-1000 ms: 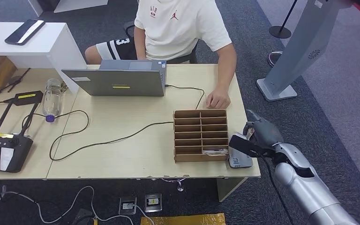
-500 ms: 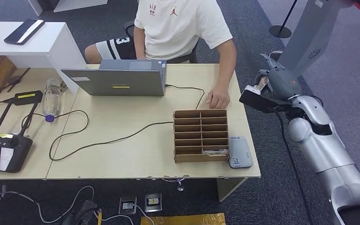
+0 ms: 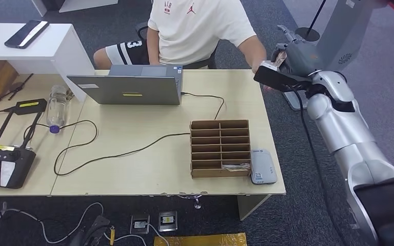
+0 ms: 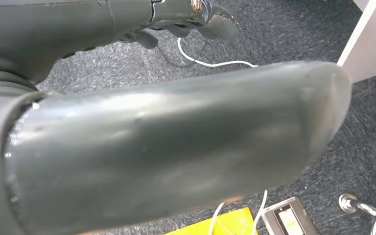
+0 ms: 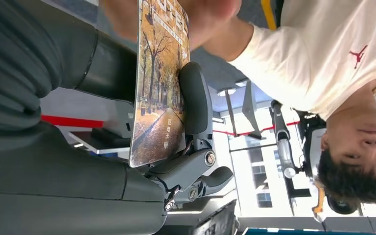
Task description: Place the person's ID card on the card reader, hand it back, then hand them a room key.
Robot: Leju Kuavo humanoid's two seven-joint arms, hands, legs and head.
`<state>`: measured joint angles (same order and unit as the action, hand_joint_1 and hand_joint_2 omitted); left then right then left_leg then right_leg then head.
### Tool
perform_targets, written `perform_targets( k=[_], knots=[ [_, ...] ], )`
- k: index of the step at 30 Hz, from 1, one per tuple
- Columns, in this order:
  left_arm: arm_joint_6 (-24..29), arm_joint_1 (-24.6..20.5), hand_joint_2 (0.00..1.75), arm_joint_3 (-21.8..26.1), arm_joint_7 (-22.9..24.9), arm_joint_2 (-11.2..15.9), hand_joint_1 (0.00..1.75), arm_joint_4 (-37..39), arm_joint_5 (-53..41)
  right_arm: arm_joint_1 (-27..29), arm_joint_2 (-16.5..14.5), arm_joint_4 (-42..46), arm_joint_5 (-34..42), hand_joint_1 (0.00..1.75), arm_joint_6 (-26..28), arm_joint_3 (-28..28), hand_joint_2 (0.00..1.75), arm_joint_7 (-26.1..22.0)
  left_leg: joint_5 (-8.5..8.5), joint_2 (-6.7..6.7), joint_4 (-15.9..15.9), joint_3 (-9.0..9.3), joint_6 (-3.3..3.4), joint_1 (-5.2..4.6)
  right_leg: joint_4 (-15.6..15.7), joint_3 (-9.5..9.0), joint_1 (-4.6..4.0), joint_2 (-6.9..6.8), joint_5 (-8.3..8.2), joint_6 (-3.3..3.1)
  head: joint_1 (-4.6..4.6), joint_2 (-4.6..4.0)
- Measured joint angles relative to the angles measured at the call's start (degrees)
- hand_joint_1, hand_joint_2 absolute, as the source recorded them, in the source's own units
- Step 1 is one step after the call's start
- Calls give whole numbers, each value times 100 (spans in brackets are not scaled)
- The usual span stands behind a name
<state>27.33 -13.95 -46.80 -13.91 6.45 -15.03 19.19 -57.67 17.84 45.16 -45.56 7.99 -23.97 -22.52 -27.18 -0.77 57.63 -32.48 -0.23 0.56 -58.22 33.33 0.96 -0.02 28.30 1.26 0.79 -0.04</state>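
Your right hand (image 3: 287, 59) is raised past the far right corner of the table (image 3: 133, 174), pinching a card (image 5: 159, 83) printed with an autumn tree scene, and the person's hand (image 5: 196, 14) is meeting it at its far end. Your left hand (image 4: 176, 147) hangs low over the carpet; it is open and empty. The card looks thin, light, stiff and slick, so it will slide easily from the fingers (image 5: 196, 103). Hold it by one edge, leaving the other end free for them to take. The card reader (image 3: 263, 166) sits beside the cardboard organizer (image 3: 219, 147).
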Motion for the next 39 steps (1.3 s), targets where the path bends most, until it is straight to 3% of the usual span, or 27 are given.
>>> perform_targets(
  k=[11,12,15,16,26,30,36,39],
  knots=[
    [13,-8,0,-36,5,1,0,-10,63,-232,-512,-928,17,173,37,-205,175,-59,0,1,0,1,0,0,0,0,0,1,0,0,1,0],
    [15,-4,0,-36,5,1,0,-10,74,-234,-543,-981,18,138,50,-213,175,-61,0,1,0,1,0,0,0,1,0,1,0,0,0,0],
    [22,18,0,-37,5,2,0,-10,113,-235,-619,-1117,20,9,106,-242,175,-62,0,1,0,2,0,0,0,0,0,2,0,0,0,0],
    [26,29,0,-37,4,2,0,-10,127,-234,-639,-1156,21,0,137,-252,175,-60,0,1,0,2,0,0,0,0,0,2,0,0,-1,0],
    [113,130,0,-37,-89,1,0,-10,258,-233,-719,-1390,548,0,441,-340,175,-145,0,1,1,3,-1,0,1,1,0,2,0,0,1,0],
    [150,186,0,-35,-161,2,0,-9,340,-209,-720,-1305,1553,0,-58,-244,175,-205,0,1,1,3,-1,0,1,2,0,3,0,0,1,0],
    [145,231,0,-35,-181,2,0,-8,386,-132,-719,-1033,2434,0,-595,-59,175,-134,0,2,2,5,-1,0,1,3,0,2,0,0,1,0],
    [136,256,0,-35,-181,11,0,-8,442,151,-660,-553,3549,0,-1169,113,175,330,0,1,2,8,-1,1,2,1,-1,2,0,0,1,0]
  ],
)
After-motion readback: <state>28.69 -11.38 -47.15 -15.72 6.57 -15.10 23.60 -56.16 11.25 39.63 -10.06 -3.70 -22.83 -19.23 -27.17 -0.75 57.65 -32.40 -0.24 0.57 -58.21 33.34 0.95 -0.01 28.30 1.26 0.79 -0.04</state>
